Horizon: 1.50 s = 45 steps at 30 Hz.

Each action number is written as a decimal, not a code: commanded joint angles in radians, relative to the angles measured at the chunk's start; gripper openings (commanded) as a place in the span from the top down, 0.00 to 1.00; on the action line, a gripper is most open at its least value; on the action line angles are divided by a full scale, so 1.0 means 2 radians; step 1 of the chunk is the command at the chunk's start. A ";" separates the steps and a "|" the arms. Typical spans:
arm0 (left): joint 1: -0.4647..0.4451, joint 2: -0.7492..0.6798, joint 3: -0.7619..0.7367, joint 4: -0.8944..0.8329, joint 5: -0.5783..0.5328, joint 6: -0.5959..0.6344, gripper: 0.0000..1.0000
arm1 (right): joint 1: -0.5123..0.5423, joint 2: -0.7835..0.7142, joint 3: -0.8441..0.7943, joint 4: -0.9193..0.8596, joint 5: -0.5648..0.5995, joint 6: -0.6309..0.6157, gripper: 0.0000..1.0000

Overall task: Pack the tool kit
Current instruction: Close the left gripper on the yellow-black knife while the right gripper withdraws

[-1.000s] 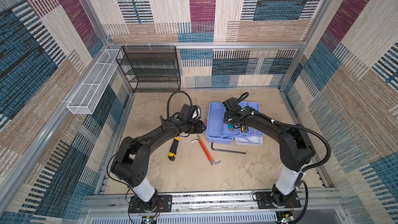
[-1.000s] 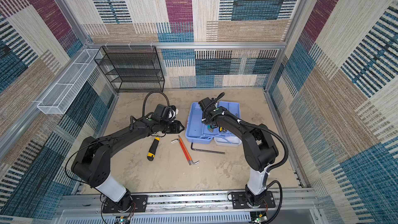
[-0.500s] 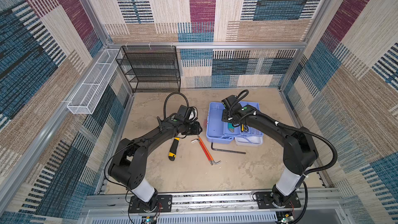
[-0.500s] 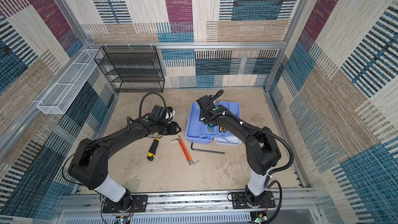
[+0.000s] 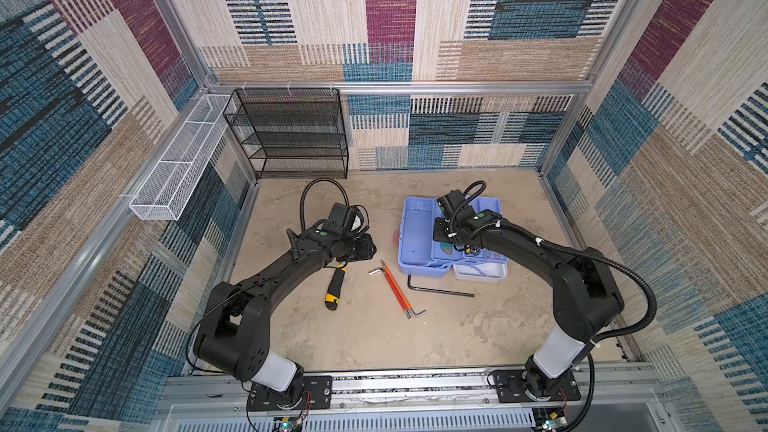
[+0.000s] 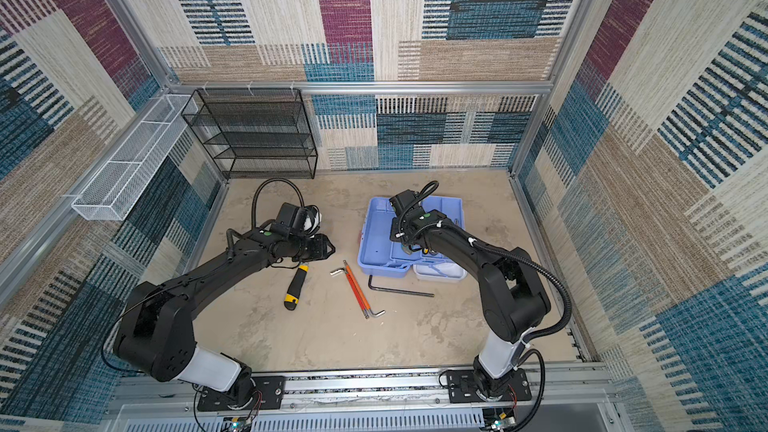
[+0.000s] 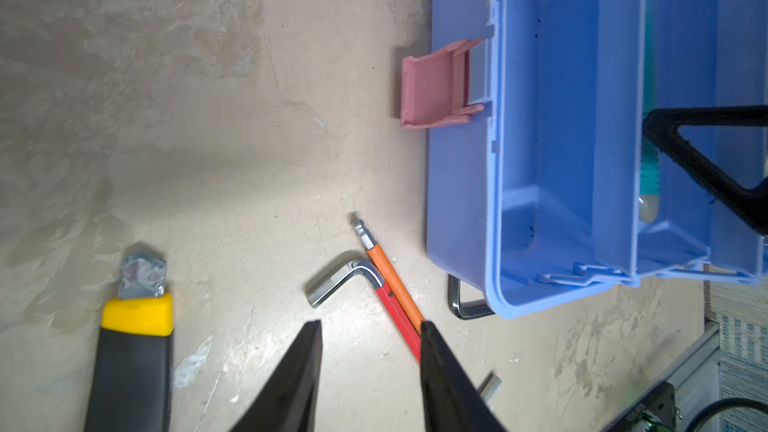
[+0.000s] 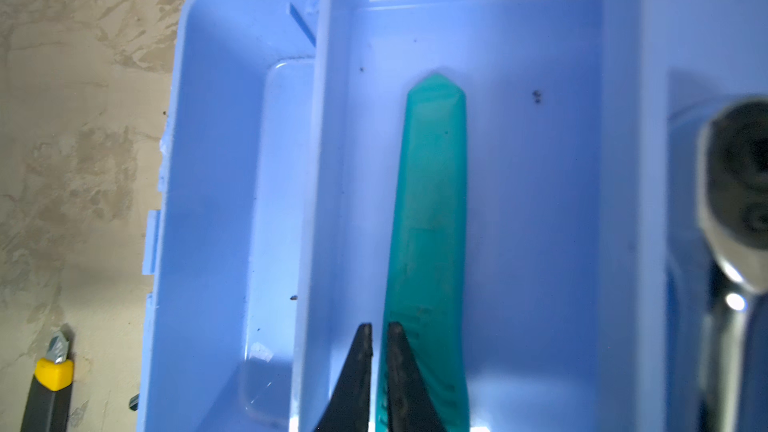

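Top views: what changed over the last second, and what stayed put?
The left hand drew back a little from the tool kit toward its own side, jaws open and empty. The right hand closed its jaws inside the tool kit, by the green tool lying there, apparently gripping nothing. The tool kit, utility knife and hex keys did not move.

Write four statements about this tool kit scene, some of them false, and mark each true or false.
1. The tool kit lies open. True.
2. The utility knife is inside the tool kit. False: it lies on the table.
3. The right hand is shut above a tray holding a green-handled tool. True.
4. The left hand grips the black hex key. False: it is open and empty; that key lies on the table beside the tool kit.
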 commanded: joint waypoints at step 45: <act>0.086 0.013 -0.084 -0.092 -0.105 0.021 0.31 | -0.068 -0.098 -0.018 0.125 -0.068 -0.142 0.27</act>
